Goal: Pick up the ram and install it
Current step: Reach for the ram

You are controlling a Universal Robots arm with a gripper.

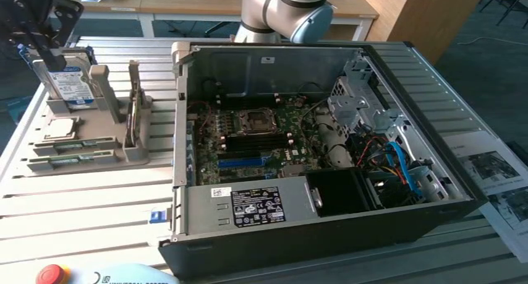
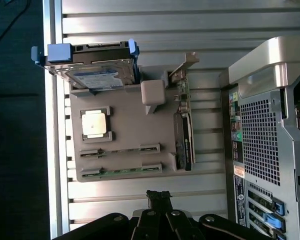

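Ram [image 2: 121, 171] sits untouched in the grey holder [image 2: 130, 130], a thin green stick set on its long edge in the slot along the holder's outermost side. A second similar stick [image 2: 120, 149] sits in the slot just inside it. The slots keep each board standing on edge, presumably so fingers can come down on either face. The holder also carries a hard drive [image 2: 92, 70] propped at the end opposite the ram and a square silver processor chip [image 2: 96, 124] lying flat in a recess between them. An expansion card [image 2: 185, 140] stands on edge along the holder's side that faces the computer case [image 2: 270, 100], which stands just beside the holder on the bench [image 2: 140, 30]. The gripper [image 2: 158, 196] is clenched, fingertips pressed together with nothing between them, and it hangs high over the holder, so I judge that no pick has begun. The wrist view looks straight down on the holder and takes in the closed tips and the case's perforated rear panel, while the exterior view adds the open inside of the case, with the motherboard [image 1: 247, 135] and its black slots beside the processor socket, where I judge the ram belongs
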